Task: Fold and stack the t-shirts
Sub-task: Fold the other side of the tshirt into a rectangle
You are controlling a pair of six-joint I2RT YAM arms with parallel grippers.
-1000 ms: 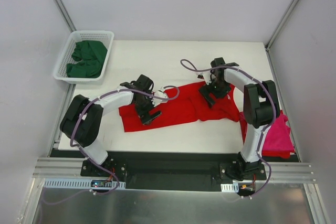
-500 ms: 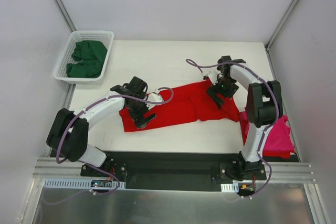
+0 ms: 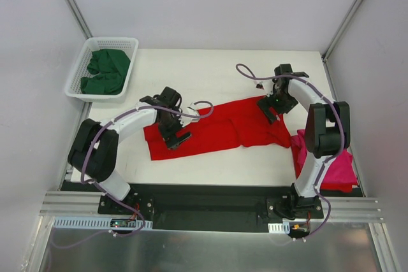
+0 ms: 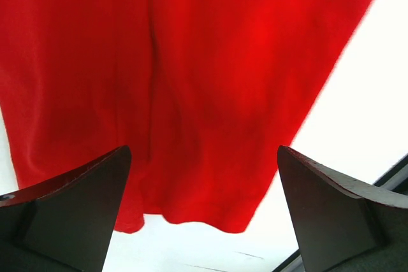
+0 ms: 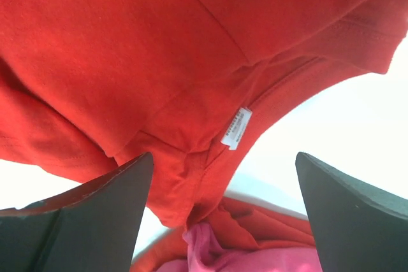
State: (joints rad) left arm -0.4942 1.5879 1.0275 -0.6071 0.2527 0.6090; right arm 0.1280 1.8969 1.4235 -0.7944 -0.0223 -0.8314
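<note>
Holding crumpled dark green t-shirts [image 3: 105, 74], the white basket [image 3: 113, 41] sits far left.

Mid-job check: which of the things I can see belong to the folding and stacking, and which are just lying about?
Job:
- red t-shirt, spread mid-table
- pink t-shirt, near right edge
- green t-shirts, far left

Just lying about:
- white basket holding the green ones
- table

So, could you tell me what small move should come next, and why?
Probably lower the left gripper onto the hem of the red t-shirt and close: it hovers open there, holding nothing, the right gripper open above the collar end, and the shirt lies stretched out.
</note>
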